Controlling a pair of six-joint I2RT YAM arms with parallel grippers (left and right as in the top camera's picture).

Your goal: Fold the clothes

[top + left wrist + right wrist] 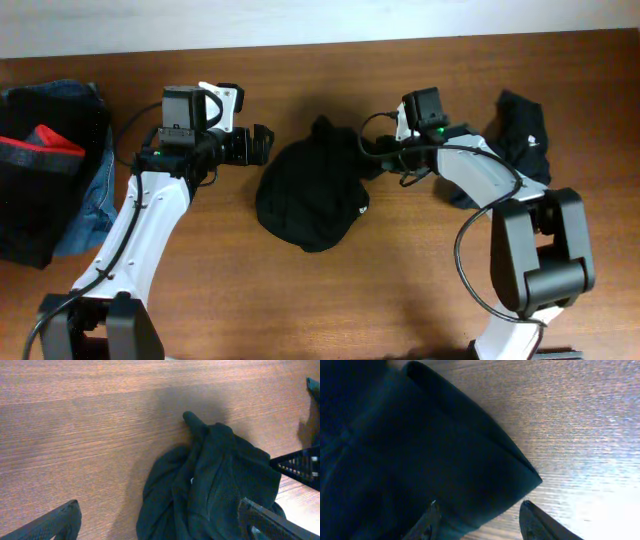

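Shirt point(310, 200): black, bunched into a rounded heap at mid table point(300, 310), not spread. One small white mark shows near its right edge. A narrow tongue of cloth sticks out at the top.

Second black piece point(522, 135): crumpled at the far right of the table, well apart from the shirt and touched by neither gripper.

Left gripper point(159, 505): fingers wide apart, nothing between them. It hangs just beside the shirt's left edge, and its wrist view looks down on the heap. Judgement: it is placed there to take that side.

Right gripper point(480, 510): at the shirt's upper right edge. A folded corner of cloth lies partly in the gap, with bare wood showing beside the right finger, so the fingers stand apart and are not clamped.

The grippers flank the shirt on opposite sides. Judgement: this suits a two-point pick to pull the heap flat, so folding proper has not begun.

Risk: the bunched layers may come up together.

Jeans point(90, 200) and a red-striped piece point(40, 150) are piled at the left edge, outside the work.
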